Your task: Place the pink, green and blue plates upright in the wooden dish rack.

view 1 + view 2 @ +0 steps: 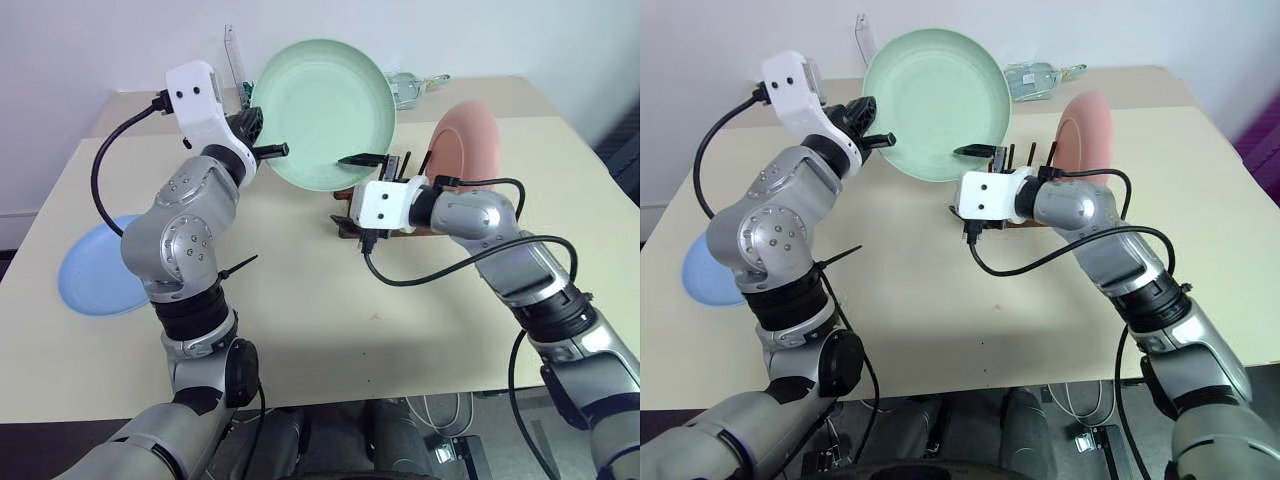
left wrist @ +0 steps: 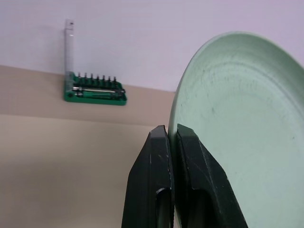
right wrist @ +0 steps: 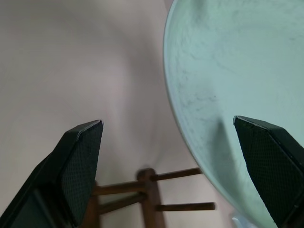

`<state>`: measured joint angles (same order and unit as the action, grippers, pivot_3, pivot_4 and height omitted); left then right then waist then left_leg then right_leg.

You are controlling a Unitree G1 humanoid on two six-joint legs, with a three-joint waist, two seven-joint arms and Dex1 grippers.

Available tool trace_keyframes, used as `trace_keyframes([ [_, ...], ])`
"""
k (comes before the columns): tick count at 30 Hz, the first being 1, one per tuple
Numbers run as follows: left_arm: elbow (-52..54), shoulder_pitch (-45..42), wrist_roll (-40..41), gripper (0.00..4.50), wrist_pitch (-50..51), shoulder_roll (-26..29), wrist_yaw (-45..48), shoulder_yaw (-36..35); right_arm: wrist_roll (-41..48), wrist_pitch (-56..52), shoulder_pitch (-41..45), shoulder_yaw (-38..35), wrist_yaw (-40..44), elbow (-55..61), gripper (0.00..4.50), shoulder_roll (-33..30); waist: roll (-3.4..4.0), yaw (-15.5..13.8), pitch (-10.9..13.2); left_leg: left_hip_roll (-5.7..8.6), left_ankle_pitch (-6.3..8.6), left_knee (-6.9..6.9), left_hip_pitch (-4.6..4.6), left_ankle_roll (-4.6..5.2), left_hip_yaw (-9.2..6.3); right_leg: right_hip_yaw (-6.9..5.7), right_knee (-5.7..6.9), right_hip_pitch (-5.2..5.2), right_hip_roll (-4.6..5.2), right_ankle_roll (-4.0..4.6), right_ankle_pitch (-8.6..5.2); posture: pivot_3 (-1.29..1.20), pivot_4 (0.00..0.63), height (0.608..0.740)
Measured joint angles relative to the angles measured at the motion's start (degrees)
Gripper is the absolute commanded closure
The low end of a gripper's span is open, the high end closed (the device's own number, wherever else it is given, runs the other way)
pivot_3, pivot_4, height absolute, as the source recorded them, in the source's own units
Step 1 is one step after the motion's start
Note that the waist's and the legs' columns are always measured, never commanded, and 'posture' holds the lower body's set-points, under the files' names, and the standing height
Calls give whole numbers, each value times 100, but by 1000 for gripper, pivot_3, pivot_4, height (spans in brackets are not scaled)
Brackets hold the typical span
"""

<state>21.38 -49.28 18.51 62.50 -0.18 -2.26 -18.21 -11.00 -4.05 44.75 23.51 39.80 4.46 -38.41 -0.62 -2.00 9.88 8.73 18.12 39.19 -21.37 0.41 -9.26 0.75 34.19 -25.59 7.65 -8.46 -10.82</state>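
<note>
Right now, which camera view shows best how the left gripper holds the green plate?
The left wrist view: the left gripper has both fingers shut on the green plate rim. The eye views show the whole plate raised above the table. The right wrist view shows its face only.

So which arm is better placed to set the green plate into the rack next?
Probably right: the left gripper is shut on the green plate, held above the wooden dish rack, but the right gripper is open, straddling its rim.

Table: beige top, pale and matte.
Green tray: near the table's far edge, against the wall, holding a row of upright metal bits.
Clear plastic item: lies at the far edge, toward the right corner; details unclear.
</note>
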Motion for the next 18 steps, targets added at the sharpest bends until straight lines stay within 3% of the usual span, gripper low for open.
trace_keyframes([
  [3,104,1,95,4500,128,6,17,161,-376,383,45,28,-85,-266,1302,58,0,-6,0,0,0,0,0,0,-1,0,0,0,-1,0,0,0,150,735],
  [9,127,10,126,4500,230,93,-55,170,-777,713,36,-18,-188,-348,4387,131,0,14,0,-2,-1,-3,1,-2,0,2,0,-1,-5,0,0,0,150,735],
  [10,125,19,137,4500,233,98,-61,146,-828,771,34,-43,-196,-329,4454,129,0,14,0,-2,-1,-4,1,-2,0,2,0,-2,-5,0,0,0,150,735],
  [12,132,14,276,3848,221,-43,-63,-17,-927,834,4,-67,-212,-315,4500,129,0,9,0,-2,-1,-4,1,-1,0,3,-1,-1,-5,1,0,0,150,735],
  [16,-31,-497,959,2035,60,-674,-420,-954,-1144,859,-28,-92,-303,-392,4500,134,-11,-34,7,-2,-3,2,-4,-5,-5,0,-3,0,-5,4,3,0,150,735],
  [18,-214,-1082,1242,2035,-455,-632,-706,-1462,-1180,918,-58,-159,-359,-392,4500,139,-11,-11,7,-5,-3,-4,-1,-6,-1,2,-4,-3,-6,4,3,0,150,735],
])
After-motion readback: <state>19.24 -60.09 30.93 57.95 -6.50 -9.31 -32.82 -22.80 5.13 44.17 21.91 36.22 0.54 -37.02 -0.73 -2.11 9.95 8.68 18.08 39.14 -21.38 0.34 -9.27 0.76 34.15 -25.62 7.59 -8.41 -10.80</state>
